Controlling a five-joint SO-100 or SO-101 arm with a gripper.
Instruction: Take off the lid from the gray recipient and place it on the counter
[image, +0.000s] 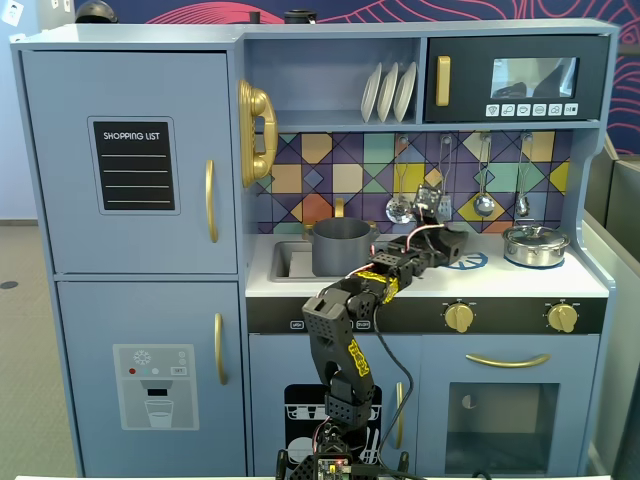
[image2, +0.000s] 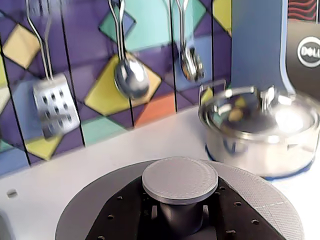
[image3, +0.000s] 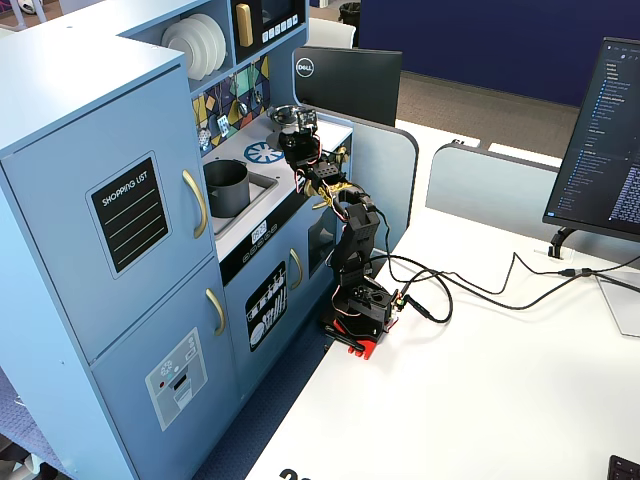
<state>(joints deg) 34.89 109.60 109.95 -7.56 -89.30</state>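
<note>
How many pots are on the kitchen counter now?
2. The gray pot stands open in the sink recess at the left of a fixed view; the shiny silver pot, lid on, stands at the right. None seems hidden.

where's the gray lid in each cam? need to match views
A fixed view, front-on: lid centre, in the tool over the counter, right of the open gray pot.
Wrist view: lid bottom centre, tool shut on its knob.
A fixed view, side-on: lid upper centre, mostly hidden by the arm.
Shared landmark: shiny silver pot.
</note>
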